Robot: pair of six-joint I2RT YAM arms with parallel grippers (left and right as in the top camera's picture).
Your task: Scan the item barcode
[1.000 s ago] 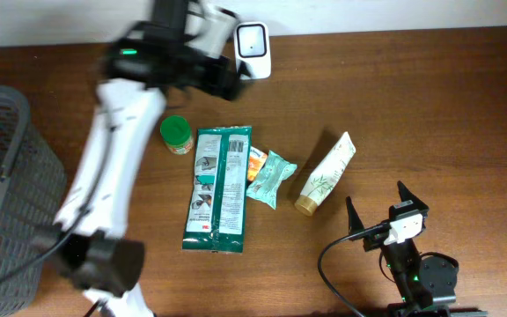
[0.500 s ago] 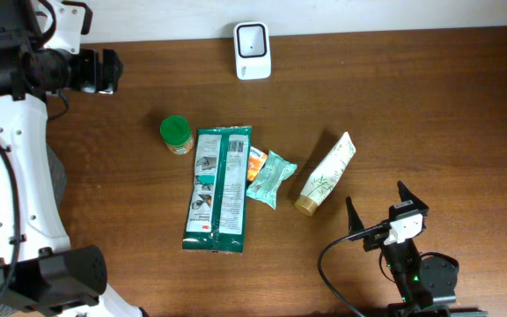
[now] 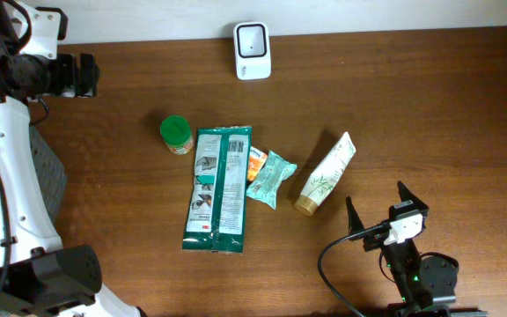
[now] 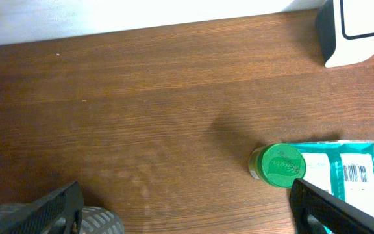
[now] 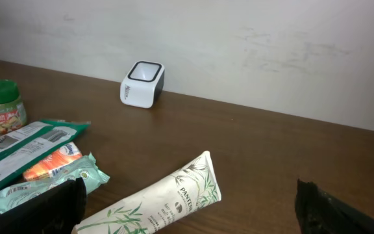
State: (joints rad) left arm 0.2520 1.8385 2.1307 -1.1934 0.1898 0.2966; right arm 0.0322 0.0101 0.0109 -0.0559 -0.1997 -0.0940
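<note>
The white barcode scanner (image 3: 252,50) stands at the table's back edge, also in the left wrist view (image 4: 356,29) and the right wrist view (image 5: 143,83). Mid-table lie a green-lidded jar (image 3: 175,134), a long green wipes pack (image 3: 220,187), a small orange item (image 3: 256,161), a teal packet (image 3: 272,177) and a white tube (image 3: 325,174). My left gripper (image 3: 82,76) hangs open at the far back left, well away from them, holding nothing. My right gripper (image 3: 377,199) rests open at the front right, just short of the tube (image 5: 161,201).
A grey mesh basket (image 3: 49,180) stands at the left table edge, partly under my left arm, its rim showing in the left wrist view (image 4: 102,221). A black cable (image 3: 328,264) loops beside the right arm's base.
My left arm has swung from beside the scanner to the far back left, still open and empty. The right arm and the items have not moved.
</note>
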